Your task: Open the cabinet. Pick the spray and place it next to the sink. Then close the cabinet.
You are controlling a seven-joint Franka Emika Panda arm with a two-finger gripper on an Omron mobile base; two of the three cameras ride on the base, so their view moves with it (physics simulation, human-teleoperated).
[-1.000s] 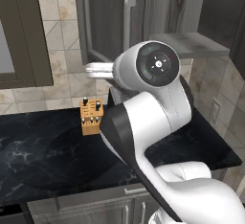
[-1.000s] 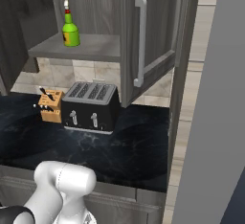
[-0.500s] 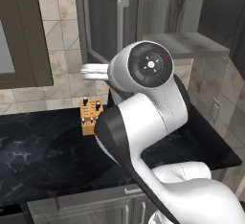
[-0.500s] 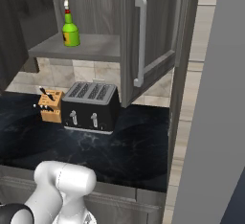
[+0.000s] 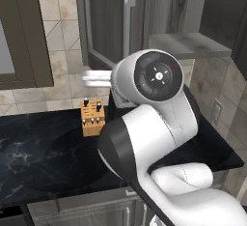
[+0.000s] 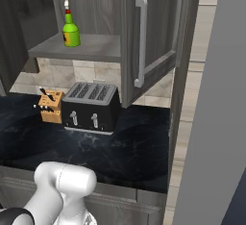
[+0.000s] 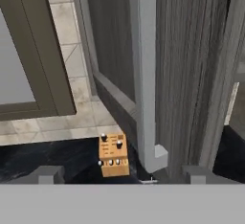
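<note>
Grey wood-grain doors of the cabinet stand swung out from its front, so the opening step looks done or all but done: in the right base view the right door hangs ajar with its long silver bar handle facing near, and the inner shelf lies bare to view. On that shelf, toward its left, the spray stands upright, lime-green with a red-and-white head, untouched and well apart from the arm. In the hand view the gripper shows its two grey finger tips spread wide on either side of the left door's handle, which runs up between them; the claw reads as open, with nothing clasped. Whether the pads touch the bar I cannot tell. Below, on the black marbled counter, a wooden knife block sits just left of a black toaster. My judgement is that the arm is letting go of the handle, and the next move calls for backing the hand clear of the door, then reaching up and in over the shelf to take the bottle around its body
</note>
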